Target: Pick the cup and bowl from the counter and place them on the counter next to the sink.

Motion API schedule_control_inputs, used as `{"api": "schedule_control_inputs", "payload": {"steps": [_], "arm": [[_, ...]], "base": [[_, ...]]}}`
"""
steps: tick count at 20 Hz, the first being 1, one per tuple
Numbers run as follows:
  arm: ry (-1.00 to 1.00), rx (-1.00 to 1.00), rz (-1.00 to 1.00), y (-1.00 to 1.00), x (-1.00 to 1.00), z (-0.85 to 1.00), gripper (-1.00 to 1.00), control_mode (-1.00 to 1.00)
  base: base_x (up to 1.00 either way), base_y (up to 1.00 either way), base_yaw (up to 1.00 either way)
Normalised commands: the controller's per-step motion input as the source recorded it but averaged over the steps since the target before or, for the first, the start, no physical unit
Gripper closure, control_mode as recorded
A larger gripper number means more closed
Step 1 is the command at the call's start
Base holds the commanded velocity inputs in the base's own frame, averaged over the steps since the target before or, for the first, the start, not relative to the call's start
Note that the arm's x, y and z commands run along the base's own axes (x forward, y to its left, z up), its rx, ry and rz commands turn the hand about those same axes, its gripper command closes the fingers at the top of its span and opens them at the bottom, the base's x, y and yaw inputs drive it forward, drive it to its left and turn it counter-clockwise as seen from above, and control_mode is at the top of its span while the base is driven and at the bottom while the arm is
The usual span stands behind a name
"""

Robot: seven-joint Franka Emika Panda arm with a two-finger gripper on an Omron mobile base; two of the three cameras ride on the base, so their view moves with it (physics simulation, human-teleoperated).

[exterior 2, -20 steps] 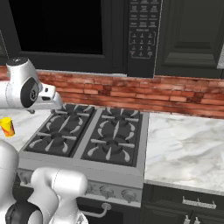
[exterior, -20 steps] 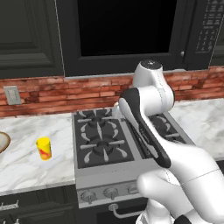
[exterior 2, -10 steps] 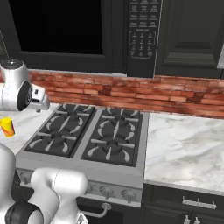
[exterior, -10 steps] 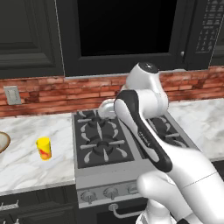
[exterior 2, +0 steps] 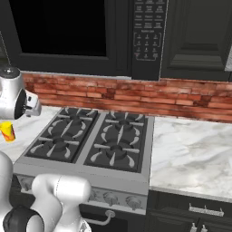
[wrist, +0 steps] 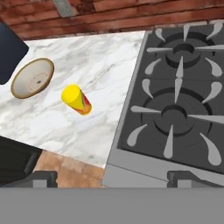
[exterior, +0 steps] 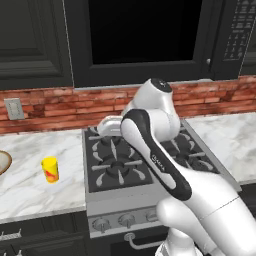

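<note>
Cup first: the small yellow tumbler with a red mark on its side [exterior: 50, 169] stands upright on the white marble counter with grey veins [exterior: 30, 185], left of the black gas stove top [exterior: 135, 160] and well apart from its edge. At the far left margin of the left base view, a sliver of the wide tan-beige bowl [exterior: 4, 161] peeks in, cut off by the frame. The hand view gives it whole: bowl [wrist: 32, 78] with brownish rim and pale speckled inside, sitting near the cup [wrist: 76, 99] but not touching it, both on the marble beside the stove's grey grates. Over on the right base view, the cup [exterior 2: 7, 131] shows at the left edge, just below the arm's white wrist, and this side also reveals a second stretch of marble to the right of the stove. A red brick backsplash [exterior 2: 136, 97] runs behind everything. The two-finger gripper [wrist: 113, 177] hangs above the front edge of the stove and counter, its dark finger tips spread wide apart with nothing between them.
</note>
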Motion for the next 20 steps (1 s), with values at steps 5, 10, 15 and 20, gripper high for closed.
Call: {"api": "schedule_control_inputs", "payload": {"steps": [5, 10, 15, 20], "arm": [[0.13, -0.05, 0.0, 0.21, 0.17, -0.02, -1.0, -1.0], [0.17, -0.03, 0.0, 0.25, 0.29, 0.0, -1.0, -1.0], [0.12, -0.01, 0.0, 0.33, 0.2, -0.03, -1.0, -1.0], [0.0, -0.02, -0.02, 0.51, 0.0, -0.19, -1.0, -1.0]], "base": [[0.0, 0.0, 0.0], [0.0, 0.0, 0.0], [0.0, 0.0, 0.0], [0.0, 0.0, 0.0]]}}
